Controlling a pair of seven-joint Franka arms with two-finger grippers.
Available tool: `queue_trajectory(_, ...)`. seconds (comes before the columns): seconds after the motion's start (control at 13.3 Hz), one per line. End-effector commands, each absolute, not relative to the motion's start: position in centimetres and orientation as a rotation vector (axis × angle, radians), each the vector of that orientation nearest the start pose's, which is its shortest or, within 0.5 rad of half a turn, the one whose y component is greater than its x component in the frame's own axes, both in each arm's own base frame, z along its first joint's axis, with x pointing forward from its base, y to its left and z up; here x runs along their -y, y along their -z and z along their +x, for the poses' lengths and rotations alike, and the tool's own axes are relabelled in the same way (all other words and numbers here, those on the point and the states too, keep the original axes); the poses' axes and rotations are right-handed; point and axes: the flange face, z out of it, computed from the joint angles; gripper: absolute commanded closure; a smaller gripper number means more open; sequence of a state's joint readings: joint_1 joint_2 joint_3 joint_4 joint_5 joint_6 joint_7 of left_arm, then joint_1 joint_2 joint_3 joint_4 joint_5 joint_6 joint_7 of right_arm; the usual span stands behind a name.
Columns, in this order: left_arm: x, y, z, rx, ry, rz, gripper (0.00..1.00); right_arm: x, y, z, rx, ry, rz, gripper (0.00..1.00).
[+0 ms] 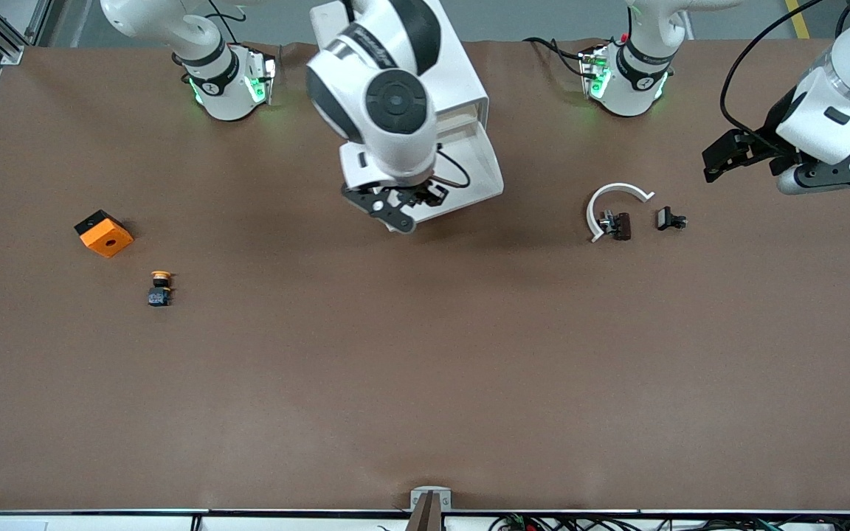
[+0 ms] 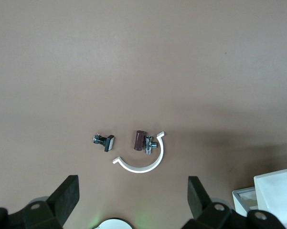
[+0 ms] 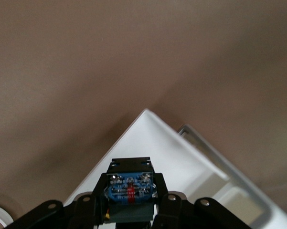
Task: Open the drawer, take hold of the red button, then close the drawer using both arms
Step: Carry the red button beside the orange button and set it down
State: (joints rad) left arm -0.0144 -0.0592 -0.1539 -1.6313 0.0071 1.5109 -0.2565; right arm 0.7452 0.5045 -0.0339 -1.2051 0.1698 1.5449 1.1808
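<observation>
My right gripper (image 1: 398, 208) hangs over the front corner of the open white drawer (image 1: 493, 174), which is pulled out of its white cabinet (image 1: 462, 81). In the right wrist view the right gripper (image 3: 130, 205) is shut on the button (image 3: 130, 191), seen as a black body with a blue label; its cap is hidden. The drawer rim (image 3: 229, 164) shows just beneath it. My left gripper (image 1: 724, 158) is open and empty, up in the air at the left arm's end of the table; its wrist view shows it open (image 2: 133, 193).
An orange square box (image 1: 104, 234) and a yellow-capped button (image 1: 161, 287) lie toward the right arm's end. A white curved piece (image 1: 609, 200), a small brown part (image 1: 618, 224) and a small black part (image 1: 670, 220) lie toward the left arm's end.
</observation>
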Motion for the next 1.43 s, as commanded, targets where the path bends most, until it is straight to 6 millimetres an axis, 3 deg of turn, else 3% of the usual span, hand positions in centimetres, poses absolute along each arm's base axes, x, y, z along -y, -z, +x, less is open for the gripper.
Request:
queue_trajectory(0.0, 8.8, -62.6, 51.5, 0.114, -0.081, -3.103, 0.0, -40.3, -51.1, 52.8, -0.535, -0.374, -3.076, 1.0)
queue_trajectory(0.3, 8.9, -62.7, 50.8, 0.107, -0.08, -3.1, 0.0, -32.4, -51.0, 55.1, -0.318, -0.344, -3.109, 1.0)
queue_trajectory(0.45, 8.9, -62.9, 50.5, 0.091, -0.075, -3.099, 0.0, -28.9, -49.6, 55.7, -0.252, -0.301, -3.097, 1.0)
queue_trajectory(0.6, 8.6, -62.9, 50.3, 0.044, -0.076, -3.099, 0.0, -25.4, -47.0, 55.8, -0.212, -0.27, -3.082, 1.0)
queue_trajectory(0.98, 7.6, -62.8, 50.1, 0.028, -0.08, -3.093, 0.0, -20.7, -39.8, 55.1, -0.206, -0.182, -3.146, 1.0)
queue_trajectory(1.35, 7.3, -62.8, 49.7, 0.019, -0.083, -3.09, 0.0, -15.7, -35.8, 55.3, -0.17, -0.14, -3.143, 1.0)
